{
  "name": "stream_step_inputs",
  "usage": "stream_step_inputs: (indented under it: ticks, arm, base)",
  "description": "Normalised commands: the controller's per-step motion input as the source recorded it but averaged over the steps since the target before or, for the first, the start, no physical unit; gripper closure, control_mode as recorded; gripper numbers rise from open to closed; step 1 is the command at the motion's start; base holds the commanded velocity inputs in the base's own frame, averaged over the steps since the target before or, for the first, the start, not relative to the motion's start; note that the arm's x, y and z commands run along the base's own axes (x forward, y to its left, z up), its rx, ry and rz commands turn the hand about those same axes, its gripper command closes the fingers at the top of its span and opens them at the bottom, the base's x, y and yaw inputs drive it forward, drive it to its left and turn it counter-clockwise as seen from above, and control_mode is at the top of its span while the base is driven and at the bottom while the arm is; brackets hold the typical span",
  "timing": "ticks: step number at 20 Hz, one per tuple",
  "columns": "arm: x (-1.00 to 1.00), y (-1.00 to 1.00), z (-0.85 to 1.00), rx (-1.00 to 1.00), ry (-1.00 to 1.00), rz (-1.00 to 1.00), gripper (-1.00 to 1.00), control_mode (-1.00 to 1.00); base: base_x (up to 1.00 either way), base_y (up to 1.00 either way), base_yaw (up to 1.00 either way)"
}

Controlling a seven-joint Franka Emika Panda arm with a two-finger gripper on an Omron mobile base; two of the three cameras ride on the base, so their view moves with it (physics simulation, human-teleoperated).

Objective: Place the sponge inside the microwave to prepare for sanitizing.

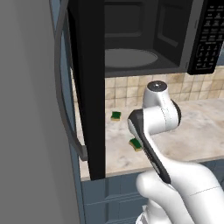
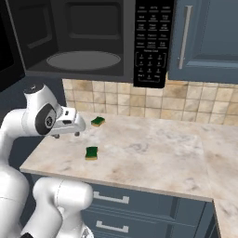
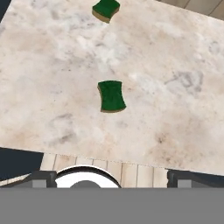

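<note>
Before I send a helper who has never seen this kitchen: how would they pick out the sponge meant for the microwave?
Find the open black microwave above the marble counter. Two green sponges lie below it. The sponge you want sits nearer the counter's front edge, lying apart from the other sponge, which rests close to the tiled wall.

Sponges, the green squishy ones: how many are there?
2. One green-topped, tan-bottomed sponge lies near the marble counter's front edge; a second green sponge sits by the tiled wall.
</note>
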Motion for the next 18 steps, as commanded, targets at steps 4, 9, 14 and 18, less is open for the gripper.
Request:
stream_step_inputs:
  ticks: [4,9,14,18]
  arm:
    - [0.22,0.0,-0.39,0.01,0.0,0.0,-1.0,-1.0]
    - [0.31,0.0,-0.17,0.03,0.06,0.01,-1.0,-1.0]
    - [0.31,-0.06,-0.32,0.0,0.01,0.0,-1.0,-1.0]
    - [0.33,-0.06,-0.46,0.0,0.0,0.0,-1.0,-1.0]
  base:
    - [0.0,0.0,0.0]
    - [0.0,0.0,0.0]
    - [0.0,0.0,0.0]
    - [0.0,0.0,0.0]
